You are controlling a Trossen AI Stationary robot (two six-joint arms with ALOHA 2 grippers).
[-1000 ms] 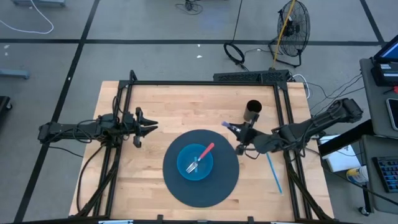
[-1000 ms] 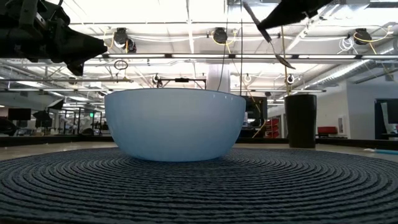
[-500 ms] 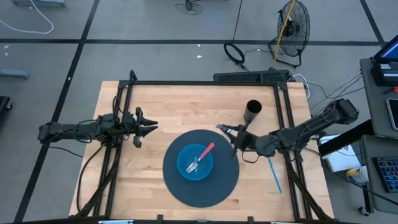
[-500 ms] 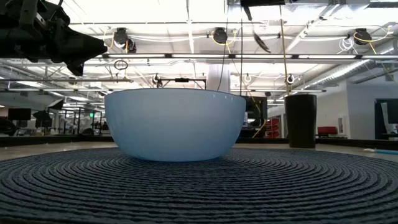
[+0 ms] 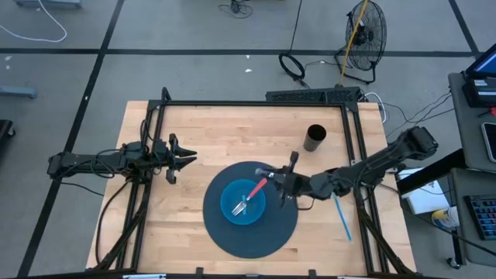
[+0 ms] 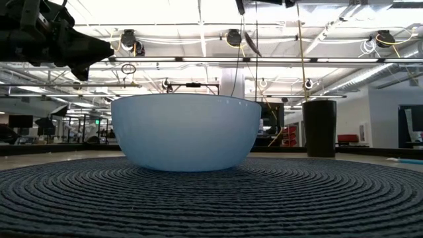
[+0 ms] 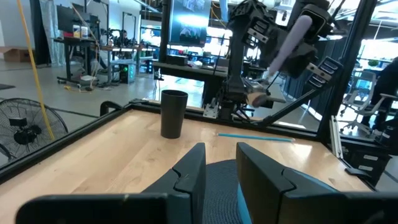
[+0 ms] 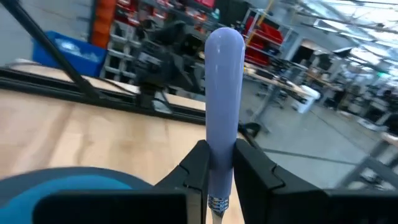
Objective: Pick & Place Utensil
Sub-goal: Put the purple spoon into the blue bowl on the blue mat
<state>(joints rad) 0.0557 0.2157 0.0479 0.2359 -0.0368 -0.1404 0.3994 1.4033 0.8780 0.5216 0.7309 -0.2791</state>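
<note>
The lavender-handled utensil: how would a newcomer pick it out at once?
Find the round dark placemat on the wooden table. At its right edge, the right gripper grips the lavender-handled utensil above the mat; the red-handled fork lies in the blue bowl.

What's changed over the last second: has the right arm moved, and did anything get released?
The right claw has carried the lavender-handled utensil leftward, from beside the black cup to the mat's edge near the blue bowl. Nothing was released; it remains clamped. The left claw, the red-handled fork and the blue straw stayed put.
</note>
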